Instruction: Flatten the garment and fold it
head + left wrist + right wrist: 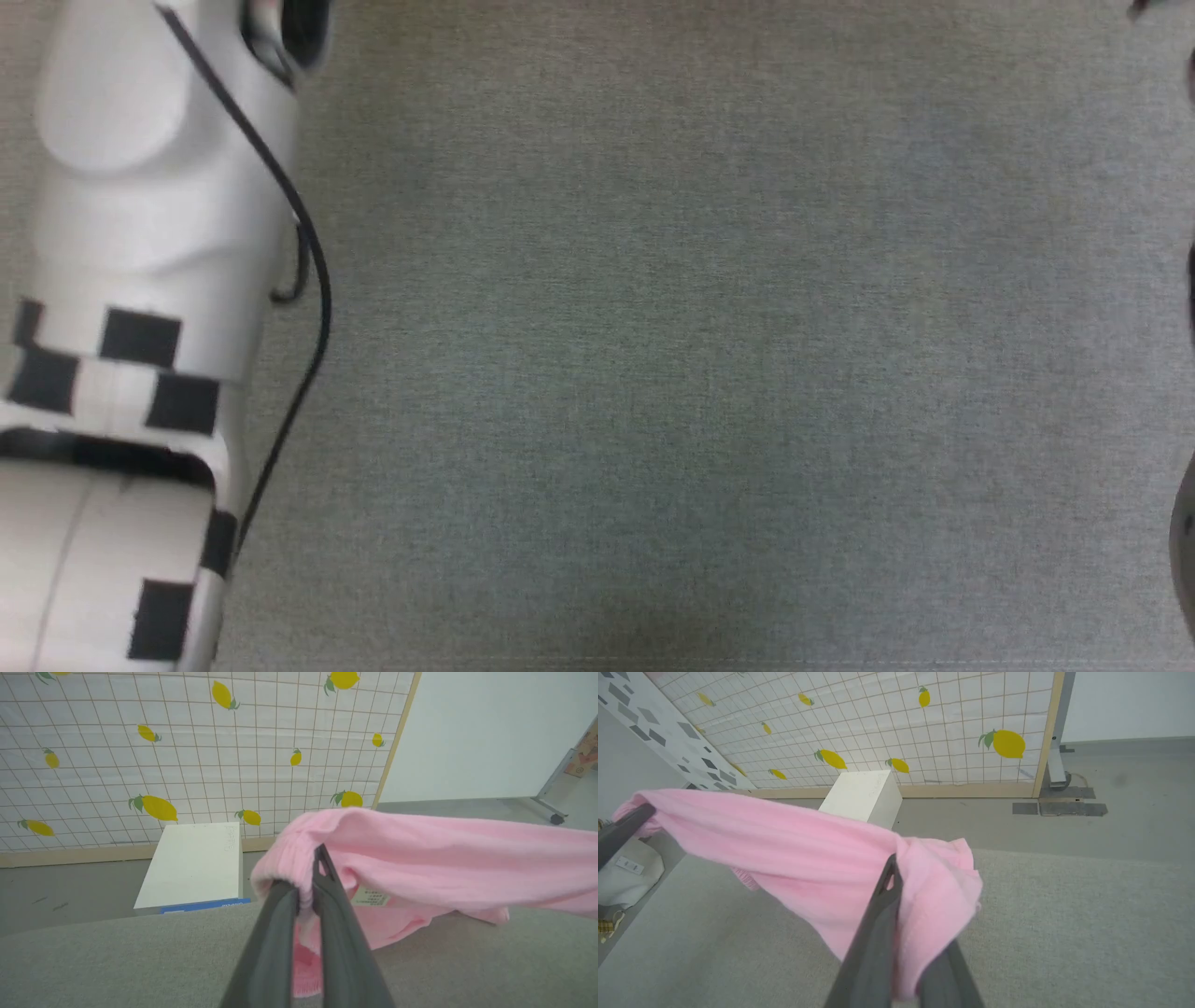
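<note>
While left gripper [304,879], right gripper [903,891] pinch ends, garment [444,854] stretched lengthwise between.

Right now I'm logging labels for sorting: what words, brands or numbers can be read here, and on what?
No text here reads clearly.
Print on the small white care label of the light pink fabric shorts: too small.
White lettering on the blue strip at the white box edge: blurred.
Faint scrawl on that box's top: illegible.
</note>
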{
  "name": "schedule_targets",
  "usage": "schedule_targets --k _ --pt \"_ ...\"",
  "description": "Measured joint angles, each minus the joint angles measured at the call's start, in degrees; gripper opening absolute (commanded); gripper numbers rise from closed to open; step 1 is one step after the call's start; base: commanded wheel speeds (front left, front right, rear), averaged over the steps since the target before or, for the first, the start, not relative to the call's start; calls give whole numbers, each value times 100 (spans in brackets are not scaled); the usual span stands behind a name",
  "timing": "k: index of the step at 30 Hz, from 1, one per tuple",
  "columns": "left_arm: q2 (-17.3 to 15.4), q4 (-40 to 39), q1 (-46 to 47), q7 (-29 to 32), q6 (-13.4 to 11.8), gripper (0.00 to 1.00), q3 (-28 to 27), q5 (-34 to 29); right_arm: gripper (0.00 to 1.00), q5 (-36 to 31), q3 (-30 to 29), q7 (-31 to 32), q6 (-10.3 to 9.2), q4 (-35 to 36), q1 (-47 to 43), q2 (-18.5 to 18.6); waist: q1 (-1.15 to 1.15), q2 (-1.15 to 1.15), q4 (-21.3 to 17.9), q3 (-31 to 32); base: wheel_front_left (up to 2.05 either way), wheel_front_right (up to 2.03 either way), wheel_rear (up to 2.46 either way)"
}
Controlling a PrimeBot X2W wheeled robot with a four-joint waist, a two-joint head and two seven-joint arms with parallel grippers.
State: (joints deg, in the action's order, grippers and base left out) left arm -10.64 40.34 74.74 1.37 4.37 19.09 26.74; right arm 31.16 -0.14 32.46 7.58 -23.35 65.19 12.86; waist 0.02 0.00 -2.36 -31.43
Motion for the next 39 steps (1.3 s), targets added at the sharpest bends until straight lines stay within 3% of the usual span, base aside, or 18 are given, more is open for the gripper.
schedule_targets --k 6,12,22,31,39 --pt "52 29 -1199 -243 114 0 -13 322 0 683 212 -126 0 630 -1642 315 -1 0 98 328 0 0 0" --pt "205 -293 -2810 -338 99 0 18 599 0 984 83 -178 0 1273 -3446 359 -2 0 161 871 0 0 0" --pt "279 -1413 -5562 205 -326 0 10 1209 0 1179 -637 409 0 2476 -6276 -264 -2 0 260 2007 0 0 0" --pt "30 -2918 -6982 1061 -867 0 0 1537 0 1061 -1212 1471 0 3524 -7499 -798 -2 0 322 2651 0 0 0" --pt "129 -3694 -7177 1372 -1053 0 -114 1907 0 1009 -1500 2209 -1 3694 -6989 -925 -2 0 332 2663 0 0 0"
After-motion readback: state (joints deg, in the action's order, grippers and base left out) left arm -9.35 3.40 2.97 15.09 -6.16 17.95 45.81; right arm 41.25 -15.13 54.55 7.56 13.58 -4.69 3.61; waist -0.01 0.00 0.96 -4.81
